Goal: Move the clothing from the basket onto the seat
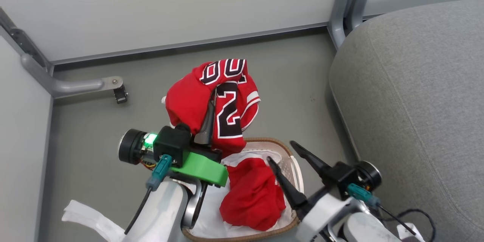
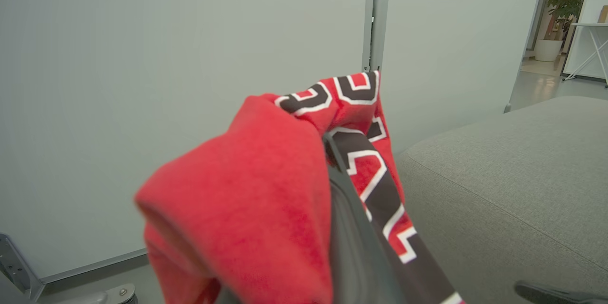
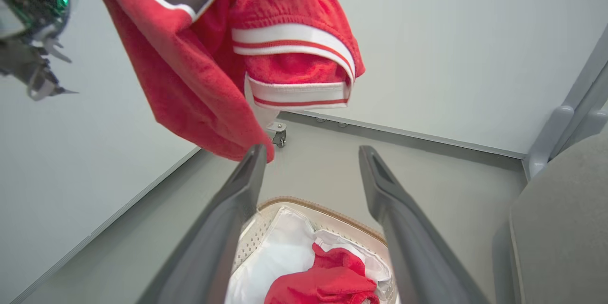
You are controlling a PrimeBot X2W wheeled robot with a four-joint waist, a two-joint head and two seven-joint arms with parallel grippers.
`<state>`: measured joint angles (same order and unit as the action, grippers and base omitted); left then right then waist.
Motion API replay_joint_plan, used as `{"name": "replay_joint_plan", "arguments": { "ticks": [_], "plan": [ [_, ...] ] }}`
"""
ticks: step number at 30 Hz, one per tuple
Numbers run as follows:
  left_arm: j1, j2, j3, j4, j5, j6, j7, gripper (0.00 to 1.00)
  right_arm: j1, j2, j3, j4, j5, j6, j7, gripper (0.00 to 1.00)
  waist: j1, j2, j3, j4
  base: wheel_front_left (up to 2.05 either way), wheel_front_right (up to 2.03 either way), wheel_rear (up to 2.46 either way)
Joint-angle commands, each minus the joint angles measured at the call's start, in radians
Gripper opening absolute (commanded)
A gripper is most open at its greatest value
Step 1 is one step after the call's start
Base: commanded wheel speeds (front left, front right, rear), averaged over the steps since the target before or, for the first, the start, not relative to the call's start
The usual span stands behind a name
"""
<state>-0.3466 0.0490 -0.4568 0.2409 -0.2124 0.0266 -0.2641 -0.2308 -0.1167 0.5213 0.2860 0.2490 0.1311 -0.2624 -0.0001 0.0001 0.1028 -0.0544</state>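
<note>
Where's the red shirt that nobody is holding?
The loose jersey lies crumpled in the basket at the head view's bottom centre, on its white liner, left of the grey seat.

Lifted jersey (image 1: 185, 102), centre of head view: red cloth, matt, fuzzy nap; black/white numerals flatter, smoother; trim ribbed. Second jersey (image 1: 253, 196), lower centre: same red cloth, matt. Basket (image 1: 293, 170): white perforated plastic wall w/ brown woven rim; liner (image 3: 280, 256) thin white cloth. Seat (image 1: 416, 102), right side: grey woven fabric, matt, coarse-looking. Floor (image 1: 94, 128): grey, smooth, matt. Wall panels (image 1: 170, 7): smooth, pale, faint sheen. Left claw (image 1: 211, 100) fingers: dark, smooth, semi-matt; mount (image 1: 200, 166) green plastic.
</note>
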Motion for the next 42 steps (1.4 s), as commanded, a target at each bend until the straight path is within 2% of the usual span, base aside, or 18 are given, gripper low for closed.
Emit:
{"name": "replay_joint_plan", "arguments": {
  "ticks": [1,6,12,29,30,31,32,33,37,39,41,42],
  "plan": [
    [-0.018,0.003,-0.007,0.002,-0.008,0.005,-0.001,0.0,-0.027,-0.008,0.024,-0.003,0.008,-0.001,-0.003,1.0,0.0001,-0.0001,0.007,0.009,0.0,0.0,0.0],
    [-0.032,0.003,-0.04,0.005,-0.026,0.01,-0.001,0.0,-0.107,-0.01,0.122,0.008,0.022,-0.001,-0.003,1.0,0.0001,-0.0001,0.016,0.031,0.0,0.0,0.0],
    [-0.052,0.003,-0.094,-0.002,-0.064,0.02,-0.001,0.0,-0.171,-0.011,0.187,0.032,0.02,-0.001,-0.003,1.0,0.0001,-0.0001,0.025,0.061,0.0,0.0,0.0],
    [-0.086,0.003,-0.195,-0.008,-0.118,0.047,-0.001,0.0,-0.289,0.03,0.24,0.123,0.005,-0.001,-0.003,1.0,0.0001,-0.0001,0.046,0.113,0.0,0.0,0.0],
    [-0.086,0.003,-0.195,-0.008,-0.12,0.047,-0.001,0.0,-0.292,0.032,0.24,0.126,0.005,-0.001,-0.003,0.74,0.0001,-0.0001,0.047,0.115,0.0,0.0,0.0],
    [-0.087,0.003,-0.196,-0.007,-0.121,0.049,-0.001,0.0,-0.294,0.034,0.24,0.133,0.006,-0.001,-0.003,0.38,0.0001,-0.0001,0.048,0.117,0.0,0.0,0.0],
    [-0.087,0.003,-0.197,-0.007,-0.123,0.05,-0.001,0.0,-0.295,0.034,0.237,0.137,0.007,-0.001,-0.003,0.13,0.0001,-0.0001,0.049,0.119,0.0,0.0,0.0],
    [-0.087,0.003,-0.196,-0.007,-0.124,0.052,-0.001,0.0,-0.296,0.036,0.234,0.14,0.007,-0.001,-0.003,0.0,0.0001,-0.0001,0.05,0.12,0.0,0.0,0.0],
    [-0.089,0.003,-0.192,-0.015,-0.116,0.057,-0.001,0.0,-0.288,0.039,0.227,0.147,0.017,-0.001,-0.003,0.0,0.0001,-0.0001,0.052,0.119,0.0,0.0,0.0],
    [-0.086,0.003,-0.188,-0.02,-0.112,0.061,-0.001,0.33,-0.281,0.038,0.223,0.14,0.018,-0.001,-0.003,0.0,0.0001,-0.0001,0.054,0.116,0.0,0.0,0.0],
    [-0.082,0.003,-0.185,-0.023,-0.106,0.063,-0.001,0.5,-0.274,0.035,0.22,0.134,0.017,-0.001,-0.003,0.0,0.0001,-0.0001,0.056,0.111,0.0,0.0,0.0],
    [-0.08,0.003,-0.184,-0.023,-0.105,0.063,-0.001,0.74,-0.272,0.033,0.219,0.134,0.015,-0.001,-0.003,0.0,0.0001,-0.0001,0.057,0.109,0.0,0.0,0.0]
  ]
}}
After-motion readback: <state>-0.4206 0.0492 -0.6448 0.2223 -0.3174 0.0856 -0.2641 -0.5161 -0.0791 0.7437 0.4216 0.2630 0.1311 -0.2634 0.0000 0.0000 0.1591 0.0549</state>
